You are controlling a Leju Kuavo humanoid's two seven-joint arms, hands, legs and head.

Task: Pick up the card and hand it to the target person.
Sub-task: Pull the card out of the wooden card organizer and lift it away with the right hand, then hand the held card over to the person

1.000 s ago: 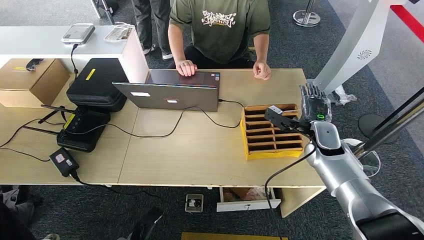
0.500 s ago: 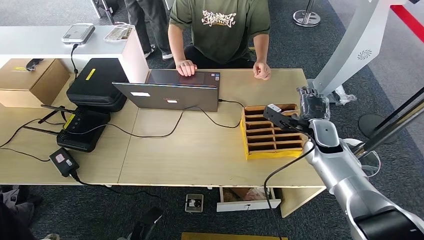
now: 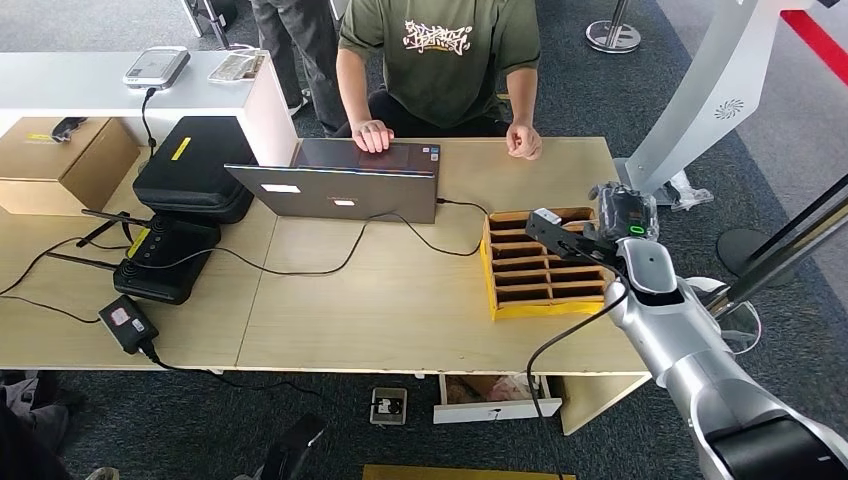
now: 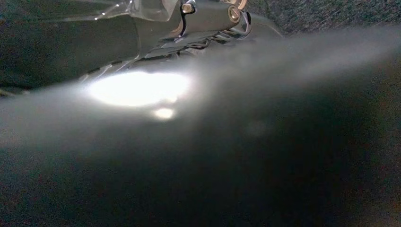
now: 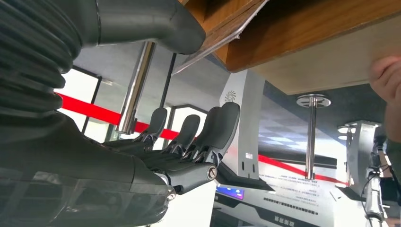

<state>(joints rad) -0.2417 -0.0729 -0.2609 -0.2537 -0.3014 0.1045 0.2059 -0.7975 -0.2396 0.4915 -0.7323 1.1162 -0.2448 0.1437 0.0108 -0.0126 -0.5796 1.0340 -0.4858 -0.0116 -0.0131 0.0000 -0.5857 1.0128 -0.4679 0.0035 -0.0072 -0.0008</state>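
Your robot's right hand (image 3: pixel 622 212) hovers at the far right corner of the yellow divided tray (image 3: pixel 545 306) on the bench (image 3: pixel 400 320). Its fingers (image 5: pixel 215 127) curl inward, apart from the thumb (image 5: pixel 146 21) and clasping nothing. Just past the thumb a thin card edge (image 5: pixel 222 40) juts from the wooden tray wall. Beyond the fingers, a seated person's hand (image 3: pixel 523 140) rests on the bench.

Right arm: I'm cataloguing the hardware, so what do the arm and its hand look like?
The right arm has smooth silver shells, darker near the shoulder. A black cable loops beside the forearm. The right hand is dark grey with a small green ring light at the wrist. The wrist view shows a ribbed grey cover and darker fingers.
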